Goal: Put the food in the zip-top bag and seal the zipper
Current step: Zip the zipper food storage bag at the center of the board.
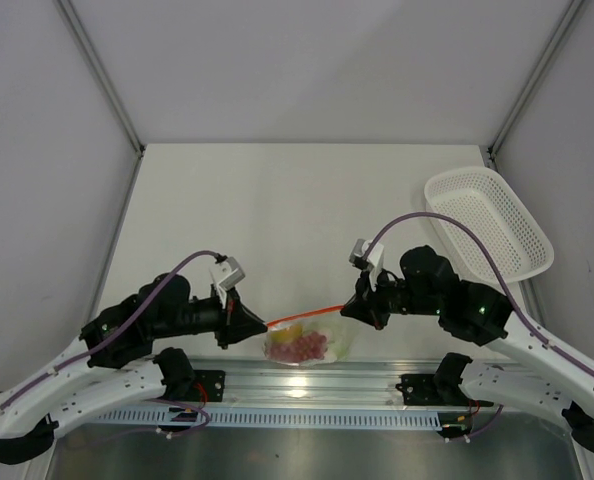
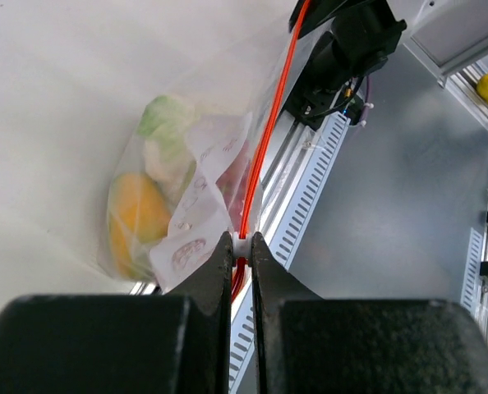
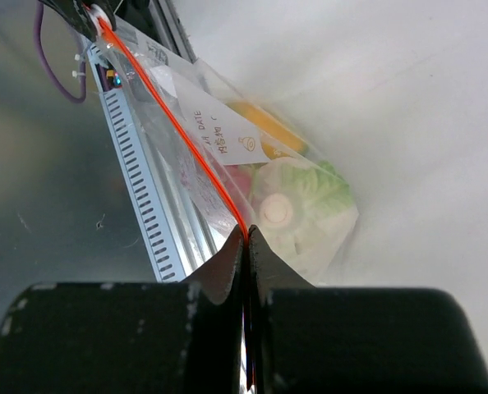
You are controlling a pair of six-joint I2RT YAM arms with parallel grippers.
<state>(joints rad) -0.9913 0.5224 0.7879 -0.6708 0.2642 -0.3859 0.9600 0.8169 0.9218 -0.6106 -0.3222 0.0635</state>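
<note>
zip-top bag (image 1: 324,350) hung above the near edge of the table (image 1: 277,200), food (image 1: 295,346) inside. its zipper (image 1: 307,316) lay stretched left to right: your left gripper (image 1: 264,325) pinched its left end, your right gripper (image 1: 347,309) pinched its right end.

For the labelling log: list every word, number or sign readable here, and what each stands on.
"DATE": white write-on panel of the zip-top bag, right wrist view.
Line printed beneath it, and the round emblem beside: too small to read.
Same panel in the left wrist view: print blurred, unreadable.
Top view: nothing legible.
</note>
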